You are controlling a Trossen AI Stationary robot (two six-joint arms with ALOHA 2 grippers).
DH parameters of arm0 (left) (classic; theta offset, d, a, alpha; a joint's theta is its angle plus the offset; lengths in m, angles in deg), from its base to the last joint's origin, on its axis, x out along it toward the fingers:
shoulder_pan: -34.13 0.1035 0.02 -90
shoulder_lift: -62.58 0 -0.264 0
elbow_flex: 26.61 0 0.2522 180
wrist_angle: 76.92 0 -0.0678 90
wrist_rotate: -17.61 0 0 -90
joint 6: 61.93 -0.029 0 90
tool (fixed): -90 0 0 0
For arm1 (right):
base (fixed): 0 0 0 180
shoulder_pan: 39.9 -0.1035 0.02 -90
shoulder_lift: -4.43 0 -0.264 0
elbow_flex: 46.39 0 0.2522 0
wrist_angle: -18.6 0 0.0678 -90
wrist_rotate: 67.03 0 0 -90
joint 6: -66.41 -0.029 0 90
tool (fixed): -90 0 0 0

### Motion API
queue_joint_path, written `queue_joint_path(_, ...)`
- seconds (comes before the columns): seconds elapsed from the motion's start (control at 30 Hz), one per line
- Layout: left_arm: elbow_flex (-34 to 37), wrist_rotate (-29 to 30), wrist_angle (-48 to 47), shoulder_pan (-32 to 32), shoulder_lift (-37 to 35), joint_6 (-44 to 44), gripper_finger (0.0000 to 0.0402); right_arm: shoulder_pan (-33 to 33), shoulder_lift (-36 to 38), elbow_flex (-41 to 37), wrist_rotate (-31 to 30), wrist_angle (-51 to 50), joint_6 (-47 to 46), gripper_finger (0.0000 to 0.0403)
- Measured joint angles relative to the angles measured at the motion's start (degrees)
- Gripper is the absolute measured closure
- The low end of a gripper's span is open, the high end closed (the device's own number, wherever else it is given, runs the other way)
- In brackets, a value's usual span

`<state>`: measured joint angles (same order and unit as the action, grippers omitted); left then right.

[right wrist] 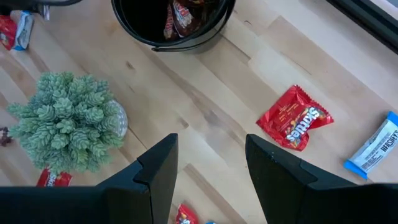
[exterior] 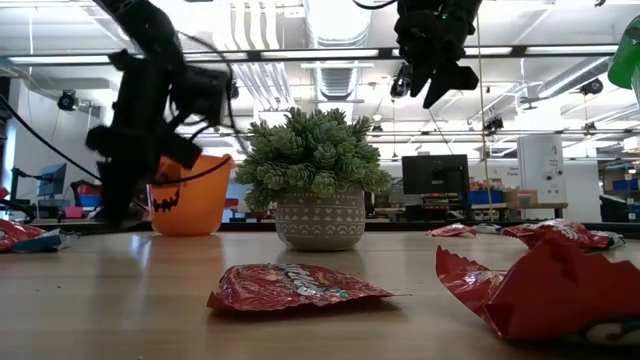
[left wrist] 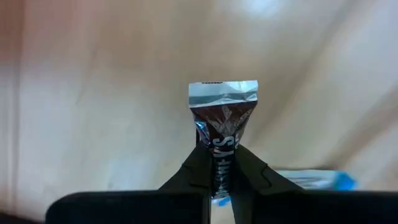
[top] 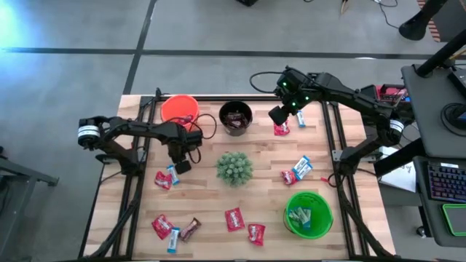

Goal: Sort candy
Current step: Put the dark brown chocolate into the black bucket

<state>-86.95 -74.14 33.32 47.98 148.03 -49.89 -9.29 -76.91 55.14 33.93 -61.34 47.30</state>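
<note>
- Left claw (left wrist: 221, 180) clamped on a dark brown candy (left wrist: 222, 127), above the wooden surface (top: 211, 211) near its left edge.
- Right claw (right wrist: 211, 168) apart, holding nothing, near black bucket (right wrist: 161, 34).

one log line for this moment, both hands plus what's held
left hand: shut on dark brown candy, over table left of plant | right hand: open, empty, above table near black bucket | phase: candy picked, not yet binned
</note>
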Motion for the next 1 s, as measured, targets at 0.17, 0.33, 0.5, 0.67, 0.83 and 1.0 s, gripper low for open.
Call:
queue_joint_path(0.17, -5.09, -3.58, -3.18, -1.26, -0.87, -1.01, 0.0399, 0.00, 0.00, 0.00, 0.00, 0.00, 0.00, 0.0225)
queue_joint_path(0.33, -11.99, -4.03, -5.98, -3.18, -1.95, -3.70, 0.0399, 0.00, 0.00, 0.00, 0.00, 0.08, 0.02, 0.0225)
queue_joint_path(0.5, -20.29, -3.53, -6.48, -2.98, -2.35, -8.22, 0.0400, 0.00, 0.00, 0.00, 0.00, 0.87, 0.00, 0.0225)
queue_joint_path(0.67, -28.22, -0.52, -5.66, -1.06, -2.00, -13.04, 0.0400, 0.00, 0.00, 0.00, -0.01, 0.97, -0.20, 0.0225)
queue_joint_path(0.83, -33.09, 1.25, -3.41, 2.91, -1.78, -16.77, 0.0400, 0.00, 0.00, 0.00, -0.02, 1.01, -0.48, 0.0225)
queue_joint_path(1.0, -35.14, 1.24, 1.51, 7.46, -1.78, -20.83, 0.0400, 0.01, 0.00, 0.00, -0.02, 1.70, -0.48, 0.0225)
